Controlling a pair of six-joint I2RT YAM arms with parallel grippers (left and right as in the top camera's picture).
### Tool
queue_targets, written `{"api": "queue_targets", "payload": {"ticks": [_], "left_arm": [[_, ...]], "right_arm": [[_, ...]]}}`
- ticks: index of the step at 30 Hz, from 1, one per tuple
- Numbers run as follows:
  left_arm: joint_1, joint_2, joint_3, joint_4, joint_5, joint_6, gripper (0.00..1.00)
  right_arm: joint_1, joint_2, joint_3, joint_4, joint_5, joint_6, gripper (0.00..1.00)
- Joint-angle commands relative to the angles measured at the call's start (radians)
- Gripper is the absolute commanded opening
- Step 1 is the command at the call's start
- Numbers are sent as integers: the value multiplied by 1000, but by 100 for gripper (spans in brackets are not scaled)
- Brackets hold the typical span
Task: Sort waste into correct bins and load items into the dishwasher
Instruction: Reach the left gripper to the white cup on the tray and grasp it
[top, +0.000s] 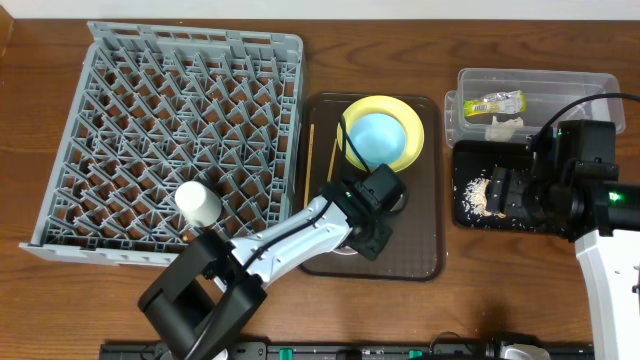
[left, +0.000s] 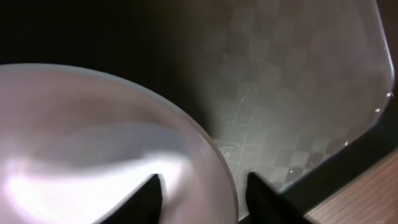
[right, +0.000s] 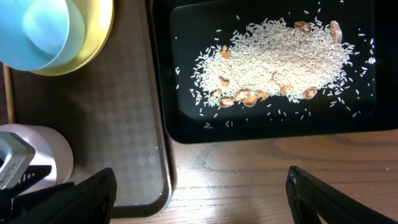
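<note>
My left gripper (top: 378, 222) is low over the brown serving tray (top: 420, 250). In the left wrist view its fingers (left: 202, 186) straddle the rim of the white bowl (left: 93, 143), one finger inside and one outside, with a gap between them. The bowl also shows in the right wrist view (right: 34, 152). My right gripper (right: 199, 193) is open and empty over the black tray (top: 520, 155), which holds rice crumbs (right: 280, 59). The light blue bowl (top: 378, 138) sits on the yellow plate (top: 412, 130). The small white cup (top: 198, 203) lies in the grey rack (top: 170, 120).
The clear tub (top: 580, 85) at the back right holds the green-yellow wrapper (top: 495, 102) and the white tissue (top: 505, 125). Chopsticks (top: 310, 150) lie along the brown tray's left edge. The rack fills the left of the table.
</note>
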Motion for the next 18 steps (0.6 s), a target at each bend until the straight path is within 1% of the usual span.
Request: {"api": "queue_targets", "payload": {"ticks": [1, 2, 3, 4, 5, 12, 15, 18], "left_arm": [[0, -3, 11, 4, 2, 11, 26], [0, -3, 11, 2, 3, 10, 20], [0, -3, 11, -3, 3, 7, 12], [0, -4, 11, -7, 3, 7, 8], [0, -7, 11, -8, 3, 7, 7], [0, -88, 34, -27, 21, -19, 6], [14, -190, 59, -53, 16, -18, 6], [55, -288, 69, -52, 16, -18, 6]], "right_arm": [[-7, -5, 1, -3, -4, 4, 85], [-7, -5, 1, -3, -4, 4, 85], [-7, -5, 1, -3, -4, 4, 85], [-7, -5, 1, -4, -4, 4, 85], [-7, -5, 1, -4, -4, 4, 85], [-7, -5, 1, -5, -4, 4, 85], [-7, -5, 1, -5, -4, 4, 84], [-7, -5, 1, -5, -4, 4, 84]]}}
